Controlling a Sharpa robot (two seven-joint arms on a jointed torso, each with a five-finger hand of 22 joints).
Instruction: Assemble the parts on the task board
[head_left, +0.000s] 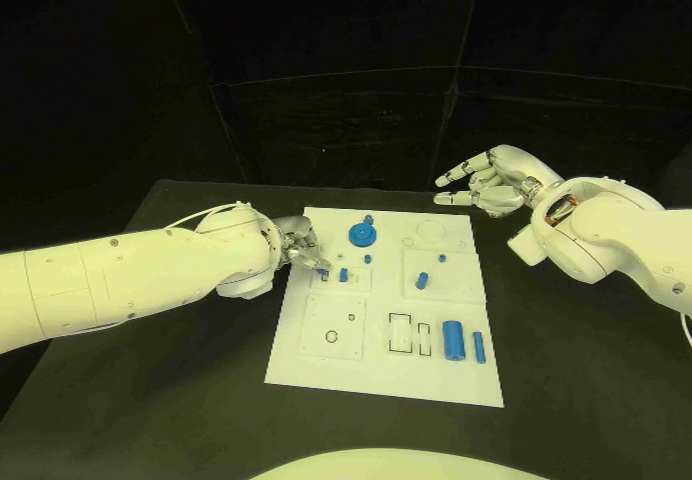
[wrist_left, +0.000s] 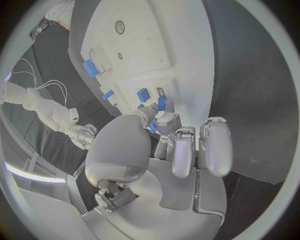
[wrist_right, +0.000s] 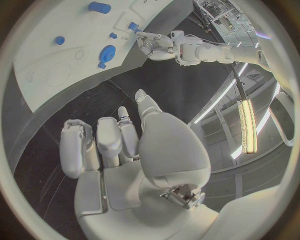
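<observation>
This looks like a robotics lab set up for testing. A black surface (head_left: 173, 400) stands in front of dark curtain-like walls that close off the far side of the scene. On it lies a white task board (head_left: 387, 375) with outlined slots and small blue parts (head_left: 454, 340), the kind of fixture used for assembly trials. The right wrist view shows long strip lights (wrist_right: 250, 125) overhead and metal racking (wrist_right: 219, 10) in the room beyond.
</observation>
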